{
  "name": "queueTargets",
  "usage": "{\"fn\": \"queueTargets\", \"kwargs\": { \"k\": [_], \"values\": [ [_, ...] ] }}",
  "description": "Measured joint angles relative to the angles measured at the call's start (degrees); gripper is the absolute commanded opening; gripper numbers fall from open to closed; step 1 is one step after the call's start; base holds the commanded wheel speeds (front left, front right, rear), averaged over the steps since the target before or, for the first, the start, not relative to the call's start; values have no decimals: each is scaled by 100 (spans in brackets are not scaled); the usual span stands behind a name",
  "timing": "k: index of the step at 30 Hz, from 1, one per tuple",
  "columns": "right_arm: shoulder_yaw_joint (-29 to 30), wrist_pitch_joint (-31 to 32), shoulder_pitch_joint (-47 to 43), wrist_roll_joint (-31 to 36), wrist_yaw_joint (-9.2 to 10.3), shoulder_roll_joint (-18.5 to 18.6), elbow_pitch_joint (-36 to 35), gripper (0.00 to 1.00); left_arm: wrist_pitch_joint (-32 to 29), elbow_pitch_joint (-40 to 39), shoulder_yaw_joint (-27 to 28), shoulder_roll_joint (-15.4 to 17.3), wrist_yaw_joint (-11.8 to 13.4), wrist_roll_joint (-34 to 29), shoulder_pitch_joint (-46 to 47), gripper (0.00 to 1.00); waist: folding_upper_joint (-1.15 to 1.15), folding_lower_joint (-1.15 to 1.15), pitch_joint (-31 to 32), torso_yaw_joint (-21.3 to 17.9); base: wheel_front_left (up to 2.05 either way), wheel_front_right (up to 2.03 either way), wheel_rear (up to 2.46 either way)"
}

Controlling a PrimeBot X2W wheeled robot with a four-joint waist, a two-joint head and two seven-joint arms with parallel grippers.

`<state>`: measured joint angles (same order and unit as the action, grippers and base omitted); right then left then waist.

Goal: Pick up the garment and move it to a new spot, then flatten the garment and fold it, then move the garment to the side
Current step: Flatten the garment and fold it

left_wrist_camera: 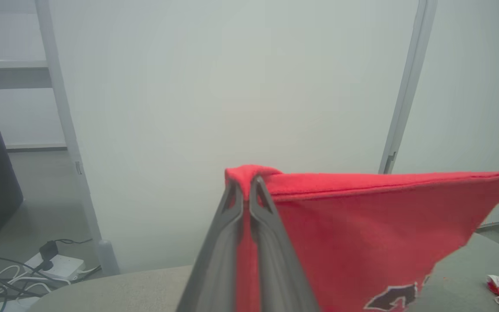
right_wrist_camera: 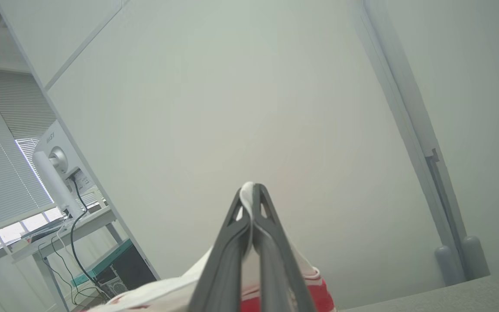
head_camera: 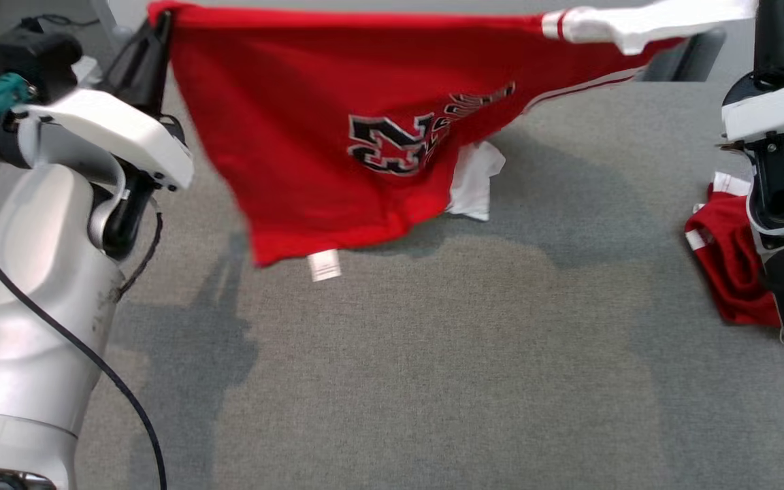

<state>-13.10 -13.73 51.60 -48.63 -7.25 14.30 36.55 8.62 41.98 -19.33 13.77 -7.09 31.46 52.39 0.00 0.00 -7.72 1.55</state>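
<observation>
The garment (head_camera: 337, 122) is a red jersey with dark lettering and white sleeve trim, hanging stretched above the grey table (head_camera: 433, 354). My left gripper (head_camera: 160, 24) is shut on its red corner at the top left; in the left wrist view the fingertips (left_wrist_camera: 245, 184) pinch the red cloth (left_wrist_camera: 362, 216). My right gripper (head_camera: 770, 17) holds the white sleeve end (head_camera: 637, 20) at the top right. The right wrist view shows that gripper (right_wrist_camera: 251, 190) shut on white fabric (right_wrist_camera: 284, 299). The jersey's lower edge droops toward the table, with a white tag (head_camera: 324, 265) dangling.
A second red and white garment (head_camera: 732, 272) lies crumpled at the table's right edge, partly behind my right arm. The jersey's other white sleeve end hangs beneath its red body. Cables and a power strip (left_wrist_camera: 54, 264) lie on the floor beyond the table's left side.
</observation>
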Motion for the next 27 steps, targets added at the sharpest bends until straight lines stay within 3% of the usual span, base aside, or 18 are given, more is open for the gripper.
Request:
{"fn": "queueTargets", "kwargs": {
  "k": [4, 7, 16, 21, 25, 27],
  "values": [
    [-165, 75, -145, -220, 0, -51, -44, 0, -119, 143, 9, 93, 0, 160, -32, 0, 0, 0, 237, -76, 0, 0, 0],
    [-444, 349, -671, -405, 0, -92, -112, 0, -247, 178, -57, 88, 0, 396, -592, 0, 0, 0, 434, -132, 0, 0, 0],
    [-1011, 884, -2665, -845, 1, -121, -692, 0, -198, 285, -40, -393, 10, 1157, -3128, 0, 0, 0, 822, -275, 0, 0, 0],
    [-1099, 1226, -3542, -1038, 1, -99, -1377, 0, -58, -179, -15, -692, 89, 1394, -3958, 0, 0, 0, 807, -273, 0, 0, 0],
    [-1249, 2004, -4249, -1247, 1, 31, -2249, 0, -650, -978, -216, -746, 88, 1603, -4476, 0, 0, 0, 644, -249, 0, 0, 0],
    [-1235, 2457, -4529, -1290, 2, 174, -2676, 0, -1274, -1468, -490, -531, 89, 1561, -4610, 0, 0, 0, 516, -228, 0, 0, 0]
  ]
}}
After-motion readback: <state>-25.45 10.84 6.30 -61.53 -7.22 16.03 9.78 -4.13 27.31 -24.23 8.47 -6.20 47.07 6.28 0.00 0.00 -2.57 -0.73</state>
